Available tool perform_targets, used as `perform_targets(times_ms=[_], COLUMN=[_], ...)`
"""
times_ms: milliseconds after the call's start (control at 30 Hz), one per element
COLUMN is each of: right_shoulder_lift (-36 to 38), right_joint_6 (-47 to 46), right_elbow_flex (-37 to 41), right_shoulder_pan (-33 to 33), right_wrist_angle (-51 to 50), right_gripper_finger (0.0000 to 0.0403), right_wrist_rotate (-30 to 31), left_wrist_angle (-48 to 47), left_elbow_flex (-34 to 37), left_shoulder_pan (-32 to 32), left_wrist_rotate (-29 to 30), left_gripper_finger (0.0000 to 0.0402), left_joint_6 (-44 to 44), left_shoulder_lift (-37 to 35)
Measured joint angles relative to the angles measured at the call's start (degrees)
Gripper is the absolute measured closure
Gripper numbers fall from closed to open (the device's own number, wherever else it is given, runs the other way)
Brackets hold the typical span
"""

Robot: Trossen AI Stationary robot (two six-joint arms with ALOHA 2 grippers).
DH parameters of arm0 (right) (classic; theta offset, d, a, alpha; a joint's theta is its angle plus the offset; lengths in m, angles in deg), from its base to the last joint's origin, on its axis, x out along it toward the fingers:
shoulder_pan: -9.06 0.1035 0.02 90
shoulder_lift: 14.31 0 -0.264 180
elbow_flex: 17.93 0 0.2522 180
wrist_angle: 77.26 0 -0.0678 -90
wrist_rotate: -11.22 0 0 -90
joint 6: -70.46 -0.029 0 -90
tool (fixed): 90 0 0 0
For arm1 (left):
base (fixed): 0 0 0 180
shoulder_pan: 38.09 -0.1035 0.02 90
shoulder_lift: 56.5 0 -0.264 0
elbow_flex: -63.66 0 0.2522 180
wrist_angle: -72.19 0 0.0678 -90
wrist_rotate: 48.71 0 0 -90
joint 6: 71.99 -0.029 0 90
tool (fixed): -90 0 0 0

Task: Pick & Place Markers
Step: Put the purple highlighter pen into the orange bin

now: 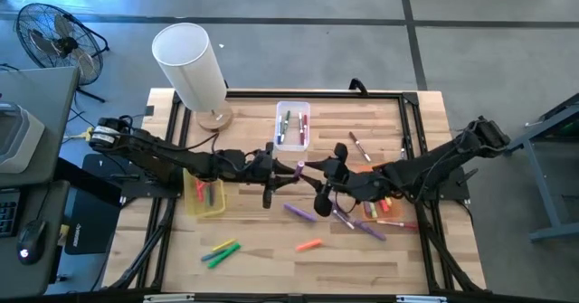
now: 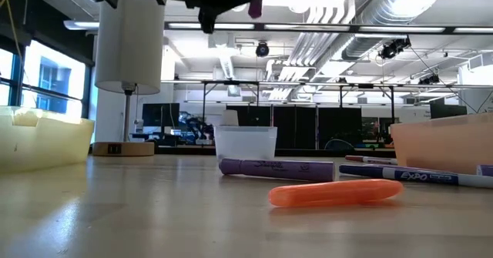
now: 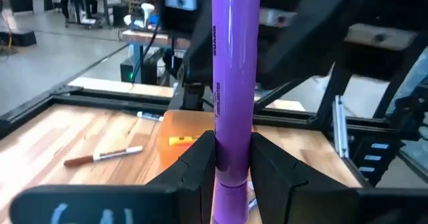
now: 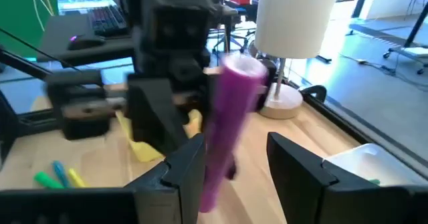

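My left gripper [image 3: 234, 164] is shut on a purple marker [image 3: 235, 70] above the middle of the table [image 1: 299, 167]. My right gripper [image 4: 241, 177] faces it from the right and is open. Its fingers stand on either side of the marker's middle to upper part. More markers lie flat on the wood: a purple one [image 1: 299, 212], an orange one [image 1: 308, 245], a green and yellow group [image 1: 220, 251] and a brown one [image 1: 359, 146]. The low view shows the purple marker [image 2: 276, 167] and the orange marker [image 2: 335, 192] lying on the table. My left gripper pinches the purple marker between its two fingers, near the marker's lower end [image 3: 234, 154]. The fingers come level from the table's left and lie across it. The marker stands upright, lifted clear of the table. My right gripper: I cannot tell whether a finger [image 4: 184, 174] touches the marker.
A yellow bin [image 1: 206, 197] holding markers sits under the left arm. A clear bin [image 1: 292, 125] holding markers stands at the far middle, and an orange bin [image 1: 384, 199] lies under the right arm. A white lamp [image 1: 192, 68] stands at the far left corner.
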Motion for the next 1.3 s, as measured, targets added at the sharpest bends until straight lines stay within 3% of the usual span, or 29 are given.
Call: perform_targets(times_ms=[400, 733, 1100, 1300], right_shoulder_lift=[-0.04, -0.57, -0.57, -0.64], right_joint_6=[3.57, 4.44, 3.56, 3.67], right_elbow_flex=[0.0, 0.0, -0.07, -0.07], right_shoulder_pan=[-4.43, -6.48, -6.44, -6.37], right_wrist_angle=[3.63, 5.39, 4.43, 1.65], right_gripper_finger=[0.026, 0.0341, 0.033, 0.0337], right_wrist_rotate=[-10.32, -15.58, -15.38, -15.37], left_wrist_angle=[1.29, 1.99, 2.01, 2.52], left_elbow_flex=[-0.05, -0.13, -0.13, -0.17], left_shoulder_pan=[-0.07, -0.18, -0.18, -0.24], left_wrist_rotate=[0.17, -0.81, -1.01, -2.53], left_gripper_finger=[0.0325, 0.0325, 0.0324, 0.0273], left_joint_6=[0.09, -0.25, 2.09, 2.5], left_shoulder_lift=[0.11, 0.11, 0.18, 0.16])
